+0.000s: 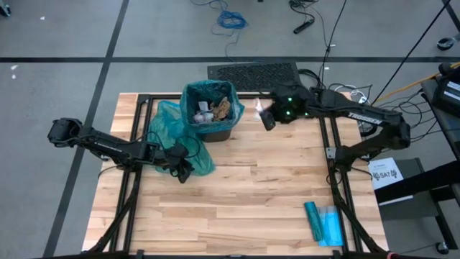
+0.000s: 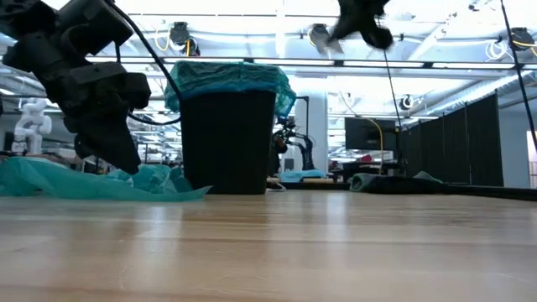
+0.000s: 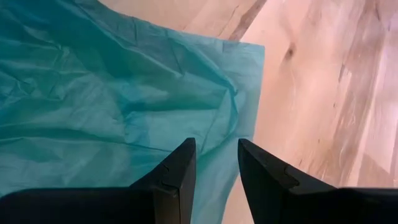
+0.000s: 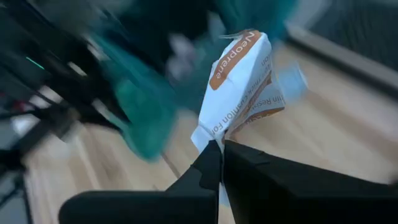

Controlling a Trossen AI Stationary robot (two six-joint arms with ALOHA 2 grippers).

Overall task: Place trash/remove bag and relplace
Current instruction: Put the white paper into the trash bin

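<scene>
A black bin [image 1: 215, 132] lined with a teal bag [image 2: 226, 77] stands at the table's far middle, with several wads of trash [image 1: 212, 109] inside. A second, loose teal bag [image 1: 172, 129] lies flat on the table to the bin's left. My left gripper [image 3: 216, 163] stands open over that bag's near edge [image 3: 249, 93]; I cannot tell whether it touches the bag. My right gripper [image 1: 264, 119] is high above the table, just right of the bin, shut on a crumpled white wrapper with orange print [image 4: 239, 81]. My right gripper pinches the white wrapper's lower end [image 4: 214, 138] between its two shut fingers. The wrapper sticks out past the fingertips, crumpled, and is lifted well clear of the table and the bin.
A flat blue-teal plastic packet [image 1: 323, 223] lies near the table's front right. A black mat [image 1: 251, 72] lies on the floor beyond the far edge. Black frame rails [image 1: 334, 155] run across the table at left and right. Bare wood lies between the bin and the front edge.
</scene>
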